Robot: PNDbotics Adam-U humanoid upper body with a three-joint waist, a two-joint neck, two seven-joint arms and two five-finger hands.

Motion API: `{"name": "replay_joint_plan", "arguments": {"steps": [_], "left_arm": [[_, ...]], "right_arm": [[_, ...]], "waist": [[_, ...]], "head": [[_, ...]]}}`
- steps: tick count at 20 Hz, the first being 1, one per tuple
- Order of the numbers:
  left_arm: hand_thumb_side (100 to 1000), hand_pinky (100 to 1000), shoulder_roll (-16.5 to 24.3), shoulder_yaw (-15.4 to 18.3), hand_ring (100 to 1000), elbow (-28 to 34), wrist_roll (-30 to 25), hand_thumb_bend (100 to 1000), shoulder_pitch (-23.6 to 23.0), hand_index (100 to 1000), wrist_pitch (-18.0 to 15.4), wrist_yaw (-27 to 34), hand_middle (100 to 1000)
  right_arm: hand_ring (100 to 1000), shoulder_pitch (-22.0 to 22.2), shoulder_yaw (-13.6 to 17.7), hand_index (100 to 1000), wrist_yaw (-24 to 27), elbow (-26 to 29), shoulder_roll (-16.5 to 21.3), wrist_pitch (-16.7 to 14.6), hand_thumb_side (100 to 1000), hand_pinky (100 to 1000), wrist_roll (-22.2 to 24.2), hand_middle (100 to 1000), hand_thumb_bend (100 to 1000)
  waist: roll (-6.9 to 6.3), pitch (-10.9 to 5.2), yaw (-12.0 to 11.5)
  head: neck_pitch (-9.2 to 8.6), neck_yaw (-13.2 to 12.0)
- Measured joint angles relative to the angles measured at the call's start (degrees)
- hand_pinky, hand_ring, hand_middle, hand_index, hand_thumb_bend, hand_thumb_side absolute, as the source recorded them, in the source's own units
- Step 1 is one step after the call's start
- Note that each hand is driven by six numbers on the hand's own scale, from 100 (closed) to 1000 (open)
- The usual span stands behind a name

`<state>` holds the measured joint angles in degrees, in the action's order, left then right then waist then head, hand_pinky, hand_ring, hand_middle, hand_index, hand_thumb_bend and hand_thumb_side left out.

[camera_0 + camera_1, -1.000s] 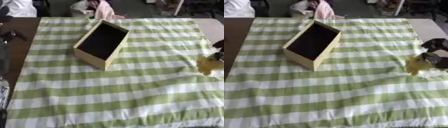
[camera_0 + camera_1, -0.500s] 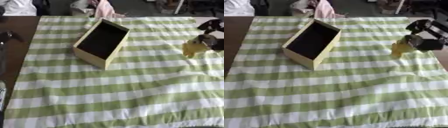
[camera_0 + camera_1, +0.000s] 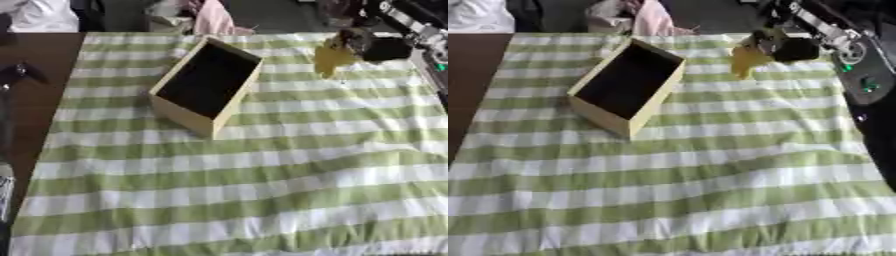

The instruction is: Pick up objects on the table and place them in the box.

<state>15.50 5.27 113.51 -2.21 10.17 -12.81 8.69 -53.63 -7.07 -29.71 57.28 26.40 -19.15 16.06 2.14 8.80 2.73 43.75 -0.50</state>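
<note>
left eye view: right hand comes in from the upper right, raised over the far part of the cloth. its fingers are curled round a yellow object, which hangs just left of and below the palm; the object's shape is too blurred to make out. box, open and dark inside, sits on the cloth well to the left of the hand and a little nearer the robot, turned askew. bare brown table shows beyond the cloth's left edge.

right eye view: same grasp; the object dangles at the hand's left side, above a green stripe, apart from the box. the right forearm, black with silver joints, runs to the hand's right. left hand shows only in part, at the left edge of the left eye view.
</note>
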Motion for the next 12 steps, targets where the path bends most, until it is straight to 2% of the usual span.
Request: {"name": "replay_joint_plan", "arguments": {"steps": [6, 12], "left_arm": [[761, 457, -0.55, -0.28, 1000, 0.0, -0.38, 100, 0.99, 687, -0.09, 0.64, 961], [763, 457, -1.49, -0.7, 1000, 0.0, -1.03, 100, 2.13, 687, -0.01, 1.28, 962]], "right_arm": [[831, -5.16, 1.57, 449, -6.74, -2.51, -7.79, 1.7, 369, 765, -2.99, 776, 100], [829, -8.76, 3.92, 450, -13.1, -3.02, -16.39, 3.29, 371, 762, -4.99, 776, 100]], "waist": [[-0.41, 0.78, -1.65], [-0.61, 2.12, -3.76]], "head": [[-0.14, 0.37], [-1.17, 1.8]]}}
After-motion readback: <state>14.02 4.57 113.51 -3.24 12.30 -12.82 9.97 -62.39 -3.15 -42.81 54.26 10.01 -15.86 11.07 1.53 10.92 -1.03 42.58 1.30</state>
